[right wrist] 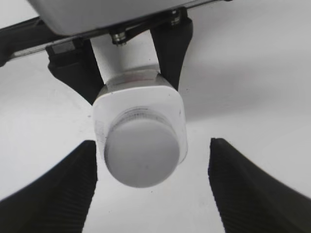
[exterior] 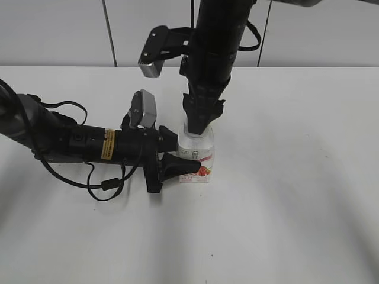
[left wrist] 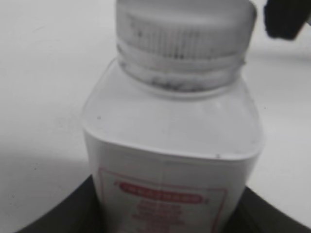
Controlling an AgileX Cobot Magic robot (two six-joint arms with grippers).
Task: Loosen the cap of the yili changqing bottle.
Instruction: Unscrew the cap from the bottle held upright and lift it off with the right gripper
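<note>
The yili changqing bottle (exterior: 200, 155) stands upright on the white table, white with a strawberry label. My left gripper (exterior: 177, 161) is shut on its body from the left; the left wrist view shows the bottle (left wrist: 170, 145) close up between the dark fingers. The cap (left wrist: 184, 34) sits on the neck, white with a ribbed rim. My right gripper (exterior: 198, 121) hangs straight over the cap. In the right wrist view its fingers (right wrist: 153, 189) are open, wide apart on either side of the cap (right wrist: 142, 153), not touching it.
The white table (exterior: 296, 177) stretches around the bottle. The left arm and its cables (exterior: 71, 145) lie low across the table's left side. A grey wall stands behind.
</note>
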